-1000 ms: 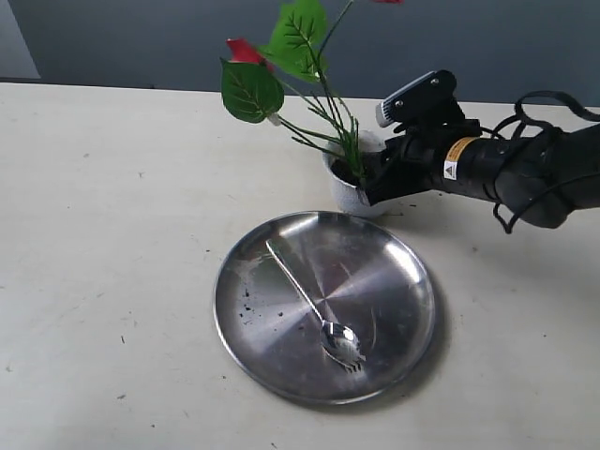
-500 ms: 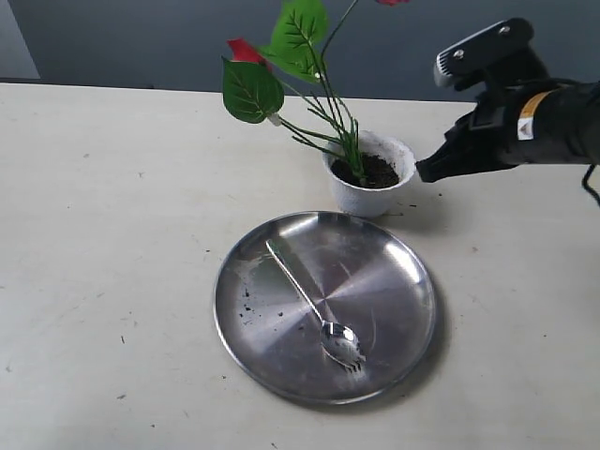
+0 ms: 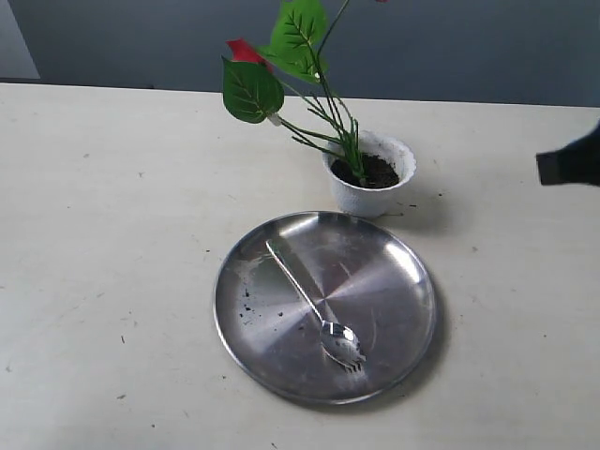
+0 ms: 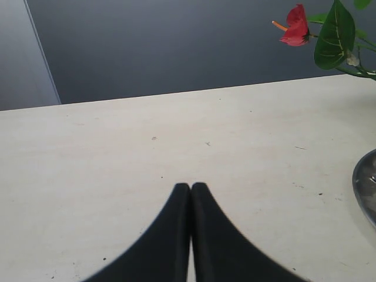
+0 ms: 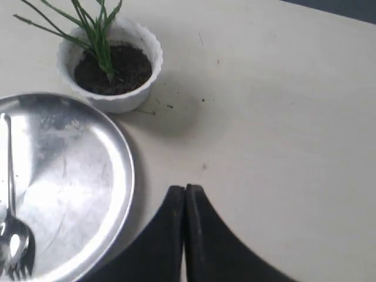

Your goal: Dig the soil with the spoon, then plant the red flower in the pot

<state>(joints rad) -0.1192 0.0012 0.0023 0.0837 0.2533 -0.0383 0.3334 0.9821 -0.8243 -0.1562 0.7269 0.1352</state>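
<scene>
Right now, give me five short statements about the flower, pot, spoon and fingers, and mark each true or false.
1. The red flower stands planted in the pot. True.
2. The spoon lies on the bare table. False: it lies on the steel plate.
3. The right gripper holds the spoon. False: its fingers are shut on nothing, away from the pot.
4. Soil fills the pot. True.
5. The left gripper is open. False: shut.

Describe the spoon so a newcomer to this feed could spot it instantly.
Find the big round steel plate in front of the white pot. The spoon lies diagonally across it, bowl nearest the camera. It is the only slim shiny utensil, with short tines at its tip.
</scene>
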